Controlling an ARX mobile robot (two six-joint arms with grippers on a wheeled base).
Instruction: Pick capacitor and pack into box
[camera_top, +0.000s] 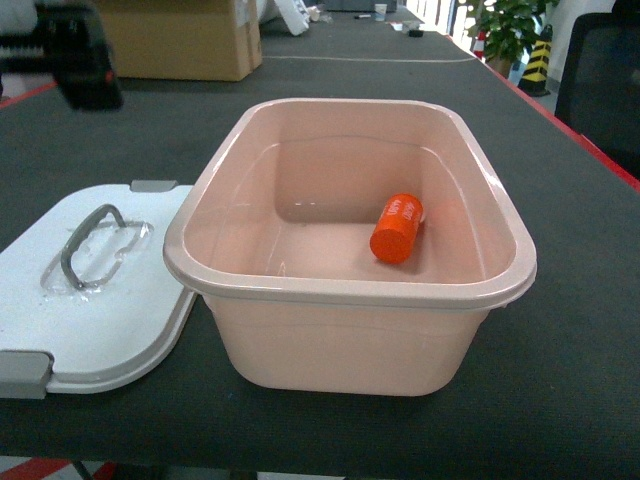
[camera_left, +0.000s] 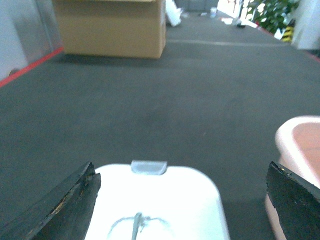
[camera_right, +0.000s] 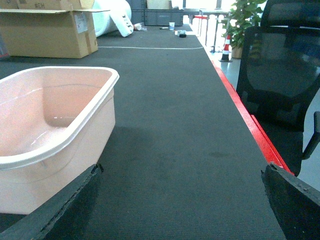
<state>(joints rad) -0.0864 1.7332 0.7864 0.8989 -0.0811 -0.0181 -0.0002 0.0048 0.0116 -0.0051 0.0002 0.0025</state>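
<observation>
The pale pink box (camera_top: 350, 290) stands open in the middle of the dark table. An orange capacitor (camera_top: 397, 228) lies on its side on the box floor, towards the right wall. The light-grey lid (camera_top: 110, 330) with its wire handle (camera_top: 90, 240) lies flat to the left of the box. My left gripper (camera_left: 182, 200) is open above the lid (camera_left: 160, 200), with the box rim (camera_left: 300, 145) at its right. My right gripper (camera_right: 182, 200) is open over bare table, to the right of the box (camera_right: 65, 130). Neither holds anything.
A brown cardboard carton (camera_top: 180, 40) stands at the far left of the table. A blurred black arm part (camera_top: 75, 55) hangs at the upper left. The red table edge (camera_right: 250, 125) runs along the right, with a black chair (camera_right: 280, 75) beyond it.
</observation>
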